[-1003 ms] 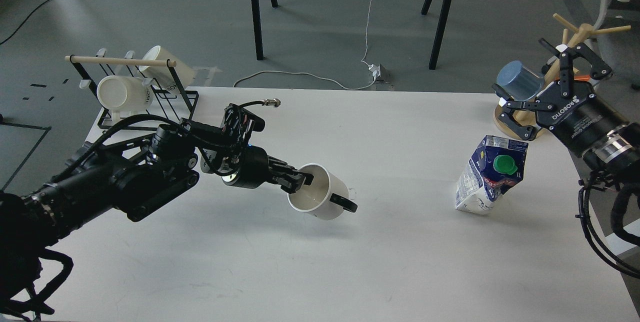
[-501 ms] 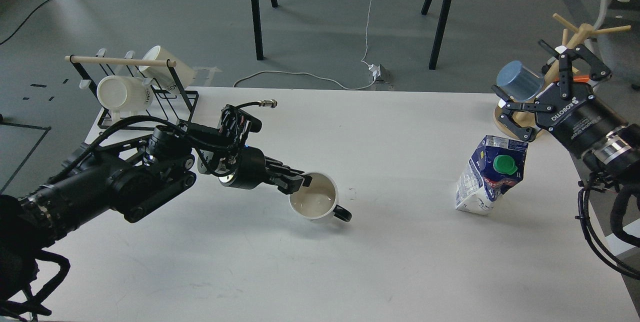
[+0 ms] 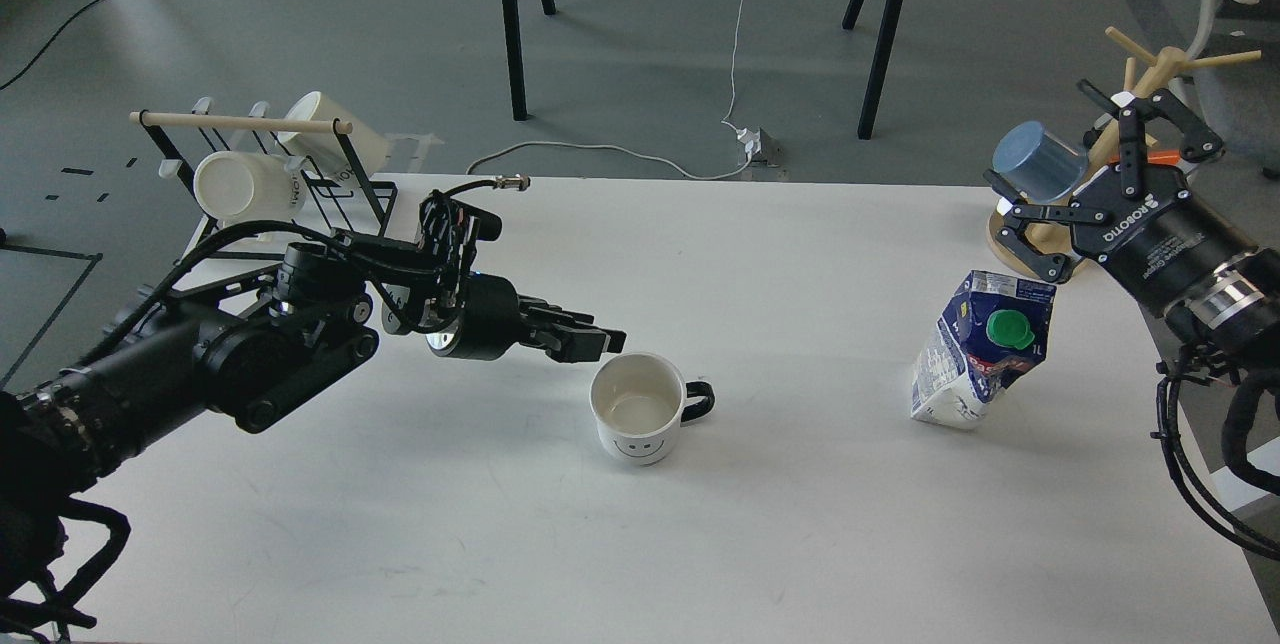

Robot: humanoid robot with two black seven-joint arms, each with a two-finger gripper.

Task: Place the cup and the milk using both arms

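Two black arms reach over a white table (image 3: pixel 800 544). Left claw (image 3: pixel 600 341) sits empty, fingers near-closed, beside the upright cup (image 3: pixel 637 409) at centre. Right claw (image 3: pixel 1100 179) gapes open above the upright milk carton (image 3: pixel 975 354) at right.

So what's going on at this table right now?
A two-armed robot is setting out a cup and milk. The white mug stands upright on the table, and the left claw hangs just beside its rim, not touching it. The milk carton stands upright toward the right side, with the right claw open above and behind it, holding nothing.
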